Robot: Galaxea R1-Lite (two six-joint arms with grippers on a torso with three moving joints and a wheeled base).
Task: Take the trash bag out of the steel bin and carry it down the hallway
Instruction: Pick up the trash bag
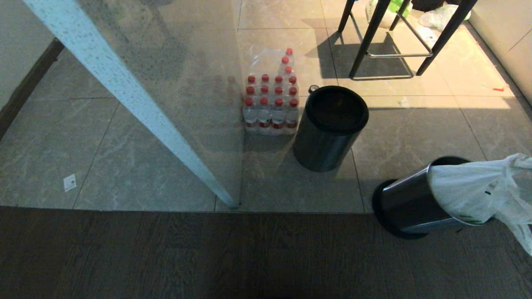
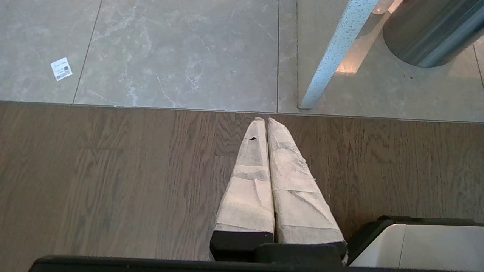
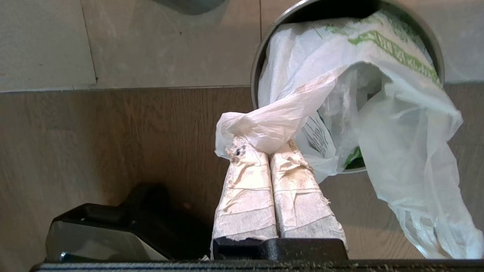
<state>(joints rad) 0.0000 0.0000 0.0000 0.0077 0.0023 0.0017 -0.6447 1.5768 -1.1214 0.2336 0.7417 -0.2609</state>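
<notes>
Hanging half out of the tipped steel bin point(image 1: 409, 205), the trash bag point(image 1: 474, 193) spills toward the right edge of our head view, its thin white plastic printed with green marks. The bin leans on its black base at the near right, straddling the line where the grey marbled tiles point(image 1: 137, 137) meet the dark wood floor point(image 1: 208, 257).

From the right wrist we see our right pincer point(image 3: 264, 147) clamped tight on a twisted fold of the bag point(image 3: 340, 102), its taped fingers point(image 3: 245, 189) pressed together with the plastic bunched at their tips, just outside the bin's mouth point(image 3: 257, 68).

Our left pincer point(image 2: 264, 121) hangs over the wood floor well to the left, fingers pressed together and holding nothing.

A second bin point(image 1: 330, 126), upright with a black rim, stands farther off near the middle. Just left of it sits a wrapped pack of red-capped bottles point(image 1: 272, 104). A pale speckled post point(image 1: 124, 89) slants across the left. Black stool legs point(image 1: 382, 41) stand at the far right, and a small paper label point(image 1: 70, 182) lies on the tiles at the near left.
</notes>
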